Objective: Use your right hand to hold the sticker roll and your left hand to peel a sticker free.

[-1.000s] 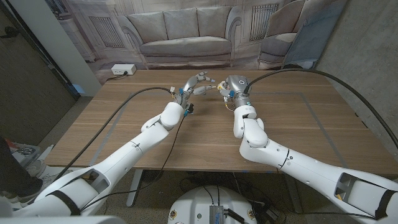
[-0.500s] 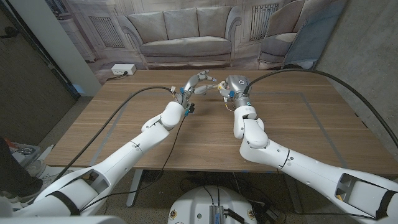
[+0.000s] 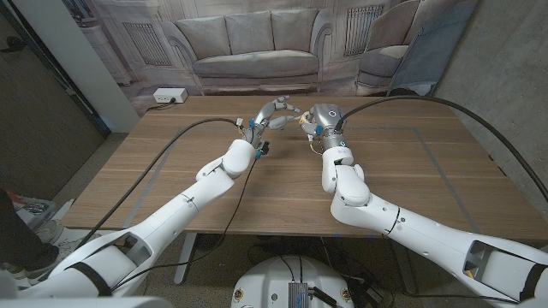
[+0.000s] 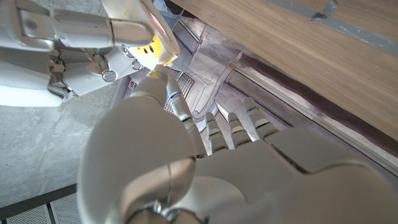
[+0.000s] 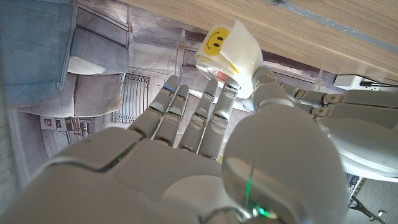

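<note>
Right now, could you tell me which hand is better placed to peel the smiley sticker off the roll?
The left hand. The right hand already holds the sticker roll, and the left hand's fingertips sit right at the yellow sticker.

A wooden table (image 3: 411, 171) with thin grey tape lines stands before a backdrop (image 3: 257, 43) printed with a grey sofa (image 3: 253, 47) and armchairs. A white power strip (image 3: 168, 97) lies at the table's far left corner. Right, a bare concrete wall (image 3: 505, 68); left, dark floor (image 3: 51, 162)
</note>
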Controlling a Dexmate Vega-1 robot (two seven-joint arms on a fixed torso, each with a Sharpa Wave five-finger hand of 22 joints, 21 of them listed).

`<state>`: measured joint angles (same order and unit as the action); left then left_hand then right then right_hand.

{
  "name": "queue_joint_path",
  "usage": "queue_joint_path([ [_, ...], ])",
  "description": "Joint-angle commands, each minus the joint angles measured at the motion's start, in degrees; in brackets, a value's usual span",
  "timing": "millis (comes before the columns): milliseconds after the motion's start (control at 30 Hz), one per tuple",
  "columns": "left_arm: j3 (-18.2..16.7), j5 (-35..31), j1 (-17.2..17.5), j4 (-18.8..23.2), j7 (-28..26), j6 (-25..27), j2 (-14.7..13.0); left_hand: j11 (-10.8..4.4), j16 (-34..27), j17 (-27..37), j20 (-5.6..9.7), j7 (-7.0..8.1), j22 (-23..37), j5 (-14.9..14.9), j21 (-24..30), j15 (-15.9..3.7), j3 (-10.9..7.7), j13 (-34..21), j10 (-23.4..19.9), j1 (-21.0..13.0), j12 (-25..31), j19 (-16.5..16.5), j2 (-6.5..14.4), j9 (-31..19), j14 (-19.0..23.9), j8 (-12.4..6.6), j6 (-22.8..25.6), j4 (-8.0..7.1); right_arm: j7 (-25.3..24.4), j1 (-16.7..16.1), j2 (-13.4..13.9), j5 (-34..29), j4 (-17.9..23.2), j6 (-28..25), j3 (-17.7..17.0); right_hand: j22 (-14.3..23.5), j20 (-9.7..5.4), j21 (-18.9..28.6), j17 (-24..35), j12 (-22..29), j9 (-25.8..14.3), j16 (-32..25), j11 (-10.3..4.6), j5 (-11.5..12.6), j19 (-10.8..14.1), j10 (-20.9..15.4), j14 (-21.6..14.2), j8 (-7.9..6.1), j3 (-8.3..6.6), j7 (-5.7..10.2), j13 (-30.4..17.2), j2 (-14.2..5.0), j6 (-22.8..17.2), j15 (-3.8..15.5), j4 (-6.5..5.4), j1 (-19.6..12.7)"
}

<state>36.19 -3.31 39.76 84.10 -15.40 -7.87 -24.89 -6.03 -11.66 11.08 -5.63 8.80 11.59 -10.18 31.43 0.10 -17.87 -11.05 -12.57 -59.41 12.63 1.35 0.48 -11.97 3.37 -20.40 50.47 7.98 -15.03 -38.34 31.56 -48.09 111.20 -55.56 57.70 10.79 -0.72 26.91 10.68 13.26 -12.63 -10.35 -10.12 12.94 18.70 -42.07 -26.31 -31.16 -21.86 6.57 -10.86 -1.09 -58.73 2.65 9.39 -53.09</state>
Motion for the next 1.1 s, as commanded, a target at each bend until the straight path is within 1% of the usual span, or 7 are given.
queue_joint_path([
  [33,0.5,-0.5,-0.8,-0.3,0.9,0.8,-0.1,0.03,-0.4,0.2,-0.1,-0.33,0.2,0.0,0.4,-0.22,-0.16,-0.2,-0.4,-0.3,0.1,-0.1,0.3,-0.1,0.2,-0.55,0.9,-0.2,-0.6,-0.2,-0.2,0.2,0.0,0.5,-0.4,0.2,0.29,0.0,0.0,-0.3,-0.3,-0.3,-0.43,0.3,0.0,-0.1,-0.2,-0.38,-1.28,0.88,-0.2,-1.27,-1.0,7.85,-0.97,-0.9],
  [333,1.0,0.0,-1.7,-2.4,1.9,-0.6,0.4,-0.07,-0.2,0.1,0.25,-1.07,0.2,0.1,0.5,-0.28,0.14,-0.2,-0.4,-0.6,0.0,-0.2,-0.3,0.0,0.2,-1.37,3.6,0.01,-1.2,-0.2,-0.3,0.6,-0.1,1.3,-0.8,0.2,0.22,-0.2,0.0,-0.4,-0.3,-0.3,-0.6,0.3,-0.2,-0.1,-0.3,-0.38,-1.31,0.98,-0.2,-1.22,-1.0,7.9,-1.05,-0.8],
  [467,0.9,0.5,-1.9,-3.1,1.6,-0.9,1.0,-0.01,-0.3,0.1,-0.02,-0.77,0.2,0.1,0.5,-0.07,0.09,-0.2,-0.4,-0.9,-0.1,-0.2,-0.2,0.0,0.3,-1.17,3.3,0.04,-1.2,0.0,-0.4,0.6,-0.4,1.5,-0.7,0.2,0.2,-0.2,0.0,-0.3,-0.2,-0.4,-0.69,0.3,-0.3,-0.4,-0.4,-0.38,-1.36,0.95,-0.2,-1.23,-1.0,7.95,-1.07,-0.8],
  [500,0.9,0.5,-2.1,-3.5,1.8,-1.4,0.9,-0.26,-0.2,0.1,0.11,0.59,0.2,0.1,0.5,-0.12,0.1,-0.2,-0.2,-1.0,-0.2,-0.2,-0.1,0.1,0.2,-0.23,1.5,-0.04,-1.1,0.0,-0.3,0.7,-0.4,1.7,-0.8,0.2,0.19,-0.2,0.0,-0.3,-0.3,-0.4,-0.69,0.3,-0.3,-0.4,-0.5,-0.38,-1.37,0.99,-0.2,-1.23,-0.9,7.95,-1.07,-0.8],
  [667,1.1,-0.1,-2.2,-3.5,0.9,-1.1,1.3,-0.17,-0.2,0.1,0.01,2.52,0.2,0.1,0.5,-0.12,0.31,-0.2,0.2,-1.0,-0.4,-0.2,-0.3,0.3,0.3,1.5,-1.7,-0.13,-1.0,0.2,-0.3,1.0,-0.7,1.9,-1.0,0.2,0.18,-0.2,0.0,-0.3,-0.3,-0.4,-0.72,0.3,-0.3,-0.3,-0.5,-0.39,-1.39,1.01,-0.2,-1.19,-0.9,7.99,-1.07,-0.8],
  [1033,2.1,-0.3,-3.7,-4.9,2.6,-1.1,1.7,-0.06,-0.1,0.1,-0.06,2.0,0.2,0.2,0.4,0.02,0.75,-0.2,0.3,-0.6,-0.5,0.0,-0.6,0.4,0.1,1.53,-1.0,-0.35,-1.7,0.3,-0.3,1.8,-1.4,3.1,-1.6,0.2,0.14,-0.2,0.0,-0.4,-0.3,-0.4,-0.75,0.4,-0.4,-0.2,-0.5,-0.46,-1.5,0.96,-0.2,-1.15,-1.0,8.04,-1.08,-0.7],
  [1100,2.2,1.7,-4.4,-5.9,5.5,-2.2,1.7,-0.11,-0.1,0.1,-0.03,1.99,0.2,0.2,0.4,0.01,0.8,-0.2,0.3,-0.6,-0.5,0.0,-0.6,0.4,0.0,1.4,-0.6,-0.37,-1.7,0.3,-0.3,2.0,-1.6,3.3,-1.7,0.2,0.16,-0.3,0.0,-0.4,-0.3,-0.4,-0.74,0.4,-0.4,-0.3,-0.5,-0.44,-1.52,1.0,-0.2,-1.14,-1.0,8.06,-1.07,-0.7],
])
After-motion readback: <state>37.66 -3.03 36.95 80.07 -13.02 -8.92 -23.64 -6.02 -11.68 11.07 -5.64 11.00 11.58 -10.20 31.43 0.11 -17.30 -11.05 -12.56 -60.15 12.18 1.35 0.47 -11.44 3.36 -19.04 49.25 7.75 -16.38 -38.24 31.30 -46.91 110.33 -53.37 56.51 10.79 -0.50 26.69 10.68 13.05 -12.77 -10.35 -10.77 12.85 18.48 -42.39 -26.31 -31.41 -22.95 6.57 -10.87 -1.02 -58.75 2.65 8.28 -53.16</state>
